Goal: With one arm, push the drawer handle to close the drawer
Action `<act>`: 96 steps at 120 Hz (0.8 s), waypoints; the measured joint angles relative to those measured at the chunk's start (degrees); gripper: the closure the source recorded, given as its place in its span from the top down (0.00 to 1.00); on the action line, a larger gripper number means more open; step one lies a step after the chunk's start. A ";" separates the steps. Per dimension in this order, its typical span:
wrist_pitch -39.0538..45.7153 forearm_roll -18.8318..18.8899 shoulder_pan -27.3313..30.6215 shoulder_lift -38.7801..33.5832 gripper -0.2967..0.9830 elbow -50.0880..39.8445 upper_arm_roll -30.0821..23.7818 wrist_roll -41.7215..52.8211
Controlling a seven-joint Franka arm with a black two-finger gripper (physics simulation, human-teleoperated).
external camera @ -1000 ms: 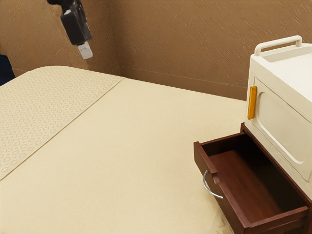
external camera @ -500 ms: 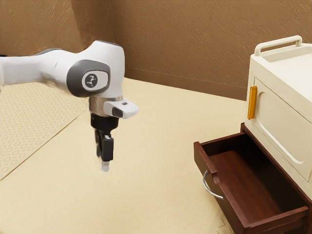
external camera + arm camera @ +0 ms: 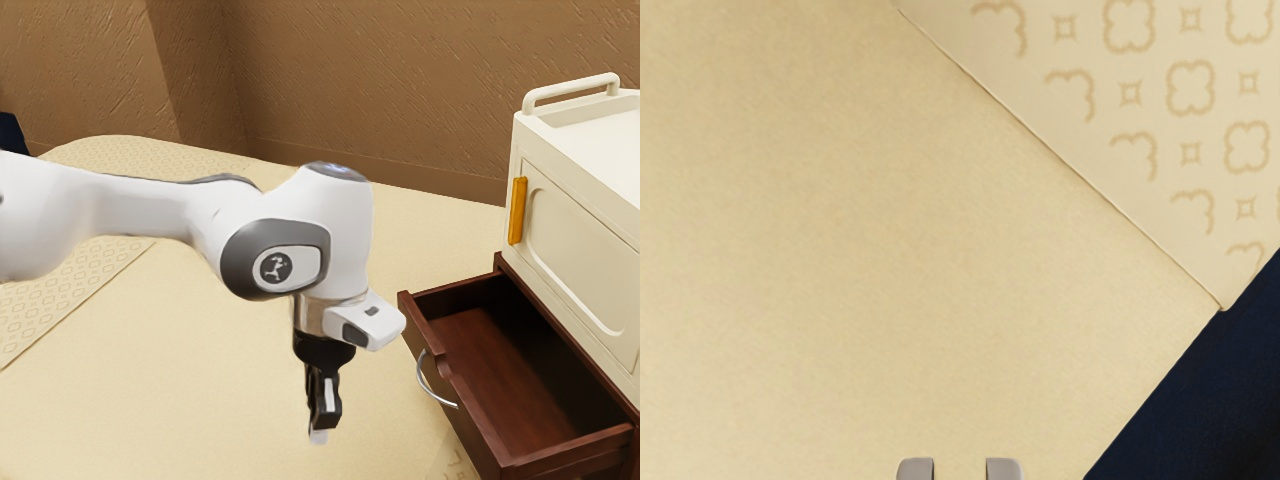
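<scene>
Drawer handle and gripper stand apart as we look at them, our gripper pointing down in front of the drawer, toward the exterior view's left from it. In the wrist view we see our two fingertips parted, with a gap a little wider than either tip, and we have hold of nothing. Our white arm reaches toward the drawer from the exterior view's left. The curved, silvery handle is on the drawer's front, and the drawer stands pulled out, its inside showing. Above the drawer and set back from its front is a white cabinet with a yellow-orange grip; beyond the drawer rises a brown wall.
</scene>
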 joint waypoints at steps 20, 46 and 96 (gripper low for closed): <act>0.76 6.54 4.58 6.68 0.17 6.03 -0.04 -2.95; 1.27 10.95 4.91 11.29 0.16 9.59 -0.11 -6.53; 1.81 13.79 0.27 17.70 0.15 16.81 -0.38 -11.69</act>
